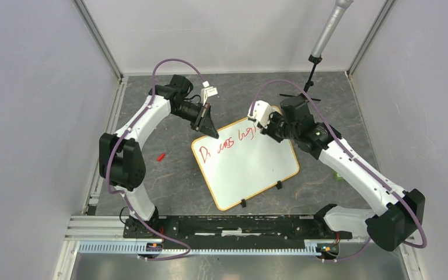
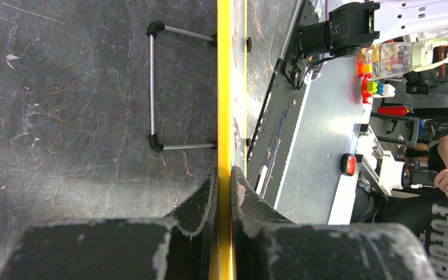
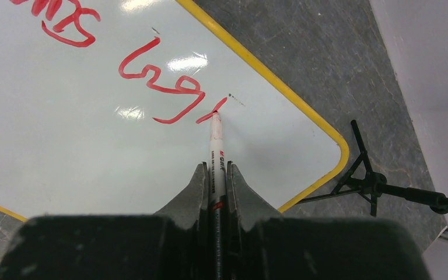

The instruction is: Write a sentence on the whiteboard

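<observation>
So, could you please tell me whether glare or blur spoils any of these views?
Right wrist: bright reflections patch the whiteboard beside the sentence, whose red strokes, like the marker, are sharp; left wrist: the left claw looks soft and dark up close; top external: even light, no glare on the board, writing small.

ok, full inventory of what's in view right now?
whiteboard: 1, white with yellow rim, mid table
writing: 1 line, red, along whiteboard's far edge
marker: 1, white with red tip, tip at writing's end
small piece: 1, red, table left of whiteboard
tripod stand: 1, black with grey pole, far right
object: 1, green, by right arm
table: 1, dark grey, underneath
left arm: 1, white and black, jaws shut on whiteboard's far-left corner
right arm: 1, white and black, jaws shut on marker
</observation>
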Robot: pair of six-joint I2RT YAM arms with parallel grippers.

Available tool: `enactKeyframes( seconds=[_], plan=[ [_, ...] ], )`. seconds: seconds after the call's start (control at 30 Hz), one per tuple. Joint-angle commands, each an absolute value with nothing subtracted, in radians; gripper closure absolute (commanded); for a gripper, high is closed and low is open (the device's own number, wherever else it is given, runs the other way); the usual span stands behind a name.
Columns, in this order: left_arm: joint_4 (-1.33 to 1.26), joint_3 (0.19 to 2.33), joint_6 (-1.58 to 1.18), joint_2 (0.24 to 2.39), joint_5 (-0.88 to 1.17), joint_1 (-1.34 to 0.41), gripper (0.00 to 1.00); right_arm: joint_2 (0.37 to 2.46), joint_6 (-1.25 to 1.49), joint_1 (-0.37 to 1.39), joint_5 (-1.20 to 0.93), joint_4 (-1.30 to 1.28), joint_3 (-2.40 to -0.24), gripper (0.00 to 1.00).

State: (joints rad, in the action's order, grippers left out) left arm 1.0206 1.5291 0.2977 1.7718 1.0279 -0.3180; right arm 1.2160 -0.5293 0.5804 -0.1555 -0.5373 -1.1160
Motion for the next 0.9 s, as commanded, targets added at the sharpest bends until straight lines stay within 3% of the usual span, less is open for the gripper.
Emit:
enactKeyframes(
  seconds=[0.0,0.87],
  plan=[
    [1.048,1.522,0.360,1.794,0.985,-0.356,0.98,1.229,-0.541,0.576,-0.122,-0.500,-1.163,1.00],
    [1.048,1.527,0.359,1.802,0.986,-0.356,0.98,1.171,-0.552,0.560,-0.159,-0.552,-1.071,1.00]
  ],
)
